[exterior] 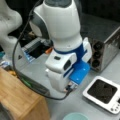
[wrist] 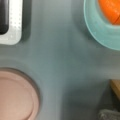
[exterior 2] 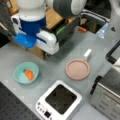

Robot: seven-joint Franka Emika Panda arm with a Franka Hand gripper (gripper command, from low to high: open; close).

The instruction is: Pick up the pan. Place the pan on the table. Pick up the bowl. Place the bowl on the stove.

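The pink pan (exterior 2: 78, 69) lies flat on the grey table (exterior 2: 57, 62), its white handle (exterior 2: 87, 53) pointing toward a front view's top. The teal bowl (exterior 2: 26, 73), with an orange food piece (exterior 2: 29, 74) inside, stands on the table at a front view's left. The stove (exterior 2: 60, 101) has nothing on its black top. My gripper (exterior 2: 48, 46) hangs above the table between bowl and pan, touching neither; its fingers do not show. The wrist view has the bowl (wrist: 100, 30) at top right, the pan (wrist: 15, 97) at bottom left and the stove (wrist: 13, 22) at top left.
A steel toaster oven (exterior 2: 107, 92) stands at a front view's right, next to the stove. A wooden board (exterior: 20, 97) on a block lies at a front view's left, with a black cable (exterior: 27, 82) hanging from my arm in front of it. The bowl's rim (exterior: 75, 116) peeks in at a front view's bottom.
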